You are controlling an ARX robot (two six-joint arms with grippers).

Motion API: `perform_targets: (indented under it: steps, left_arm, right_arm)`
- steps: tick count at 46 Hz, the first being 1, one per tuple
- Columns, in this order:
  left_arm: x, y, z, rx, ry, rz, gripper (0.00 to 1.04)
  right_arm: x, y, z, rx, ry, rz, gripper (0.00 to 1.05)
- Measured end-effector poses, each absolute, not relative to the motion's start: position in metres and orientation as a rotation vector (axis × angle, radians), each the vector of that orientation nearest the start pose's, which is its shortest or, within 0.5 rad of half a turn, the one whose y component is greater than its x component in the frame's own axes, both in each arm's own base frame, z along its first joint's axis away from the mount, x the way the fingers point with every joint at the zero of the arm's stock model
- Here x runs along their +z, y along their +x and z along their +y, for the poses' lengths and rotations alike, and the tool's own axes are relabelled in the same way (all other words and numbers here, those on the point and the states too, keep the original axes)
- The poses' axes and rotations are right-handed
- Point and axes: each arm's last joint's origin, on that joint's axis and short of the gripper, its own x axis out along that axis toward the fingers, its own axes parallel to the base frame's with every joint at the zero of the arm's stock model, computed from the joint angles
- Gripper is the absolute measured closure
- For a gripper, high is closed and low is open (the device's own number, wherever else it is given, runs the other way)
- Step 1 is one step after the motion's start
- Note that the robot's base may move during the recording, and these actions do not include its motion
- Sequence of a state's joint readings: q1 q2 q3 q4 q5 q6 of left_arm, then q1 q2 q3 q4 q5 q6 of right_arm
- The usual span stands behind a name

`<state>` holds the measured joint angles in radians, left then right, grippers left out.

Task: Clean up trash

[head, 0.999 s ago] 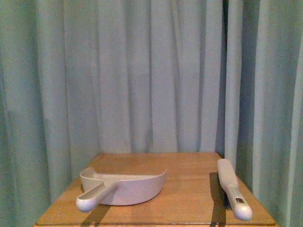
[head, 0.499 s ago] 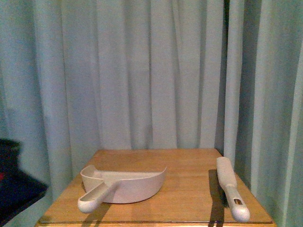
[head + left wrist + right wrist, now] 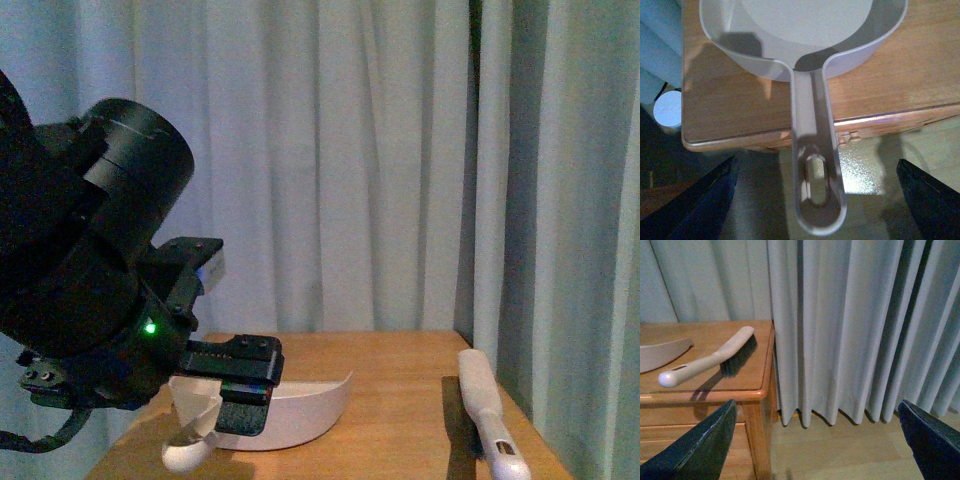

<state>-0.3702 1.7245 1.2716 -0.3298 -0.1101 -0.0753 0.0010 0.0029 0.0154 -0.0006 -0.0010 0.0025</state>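
No crumpled white paper trash shows in any view. The pale dustpan (image 3: 305, 405) lies on the wooden table (image 3: 400, 395), its handle (image 3: 816, 165) sticking out over the front edge. My left gripper (image 3: 815, 202) is open, with its fingers on either side of the handle's end and not touching it. In the front view the left gripper (image 3: 240, 390) hides the dustpan's left part. The white-handled brush (image 3: 487, 410) lies at the table's right side. My right gripper (image 3: 812, 450) is open and empty, low beside the table's right edge, with the brush (image 3: 715, 359) off to one side.
Grey-blue curtains (image 3: 380, 170) hang close behind and beside the table. A small white round object (image 3: 667, 107) sits on the floor by the table's corner. The table's front edge (image 3: 790, 137) and right corner leg (image 3: 757, 440) are near the grippers.
My left arm has come in from the left and now fills the left of the front view, over the dustpan's handle. The dustpan and the brush lie in the same places on the table.
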Motion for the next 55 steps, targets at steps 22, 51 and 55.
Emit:
perform_targets:
  steps: [22, 51, 55]
  left_arm:
    - [0.203, 0.385, -0.139, -0.162, 0.147, 0.846, 0.08]
    - [0.194, 0.391, -0.153, -0.184, 0.168, 0.834, 0.51]
    - [0.194, 0.391, -0.154, -0.188, 0.168, 0.827, 0.63]
  right_arm:
    - [0.168, 0.097, 0.0, 0.002, 0.002, -0.012, 0.07]
    - [0.168, 0.097, 0.0, 0.002, 0.002, -0.012, 0.07]
    - [0.168, 0.097, 0.0, 0.002, 0.002, -0.012, 0.07]
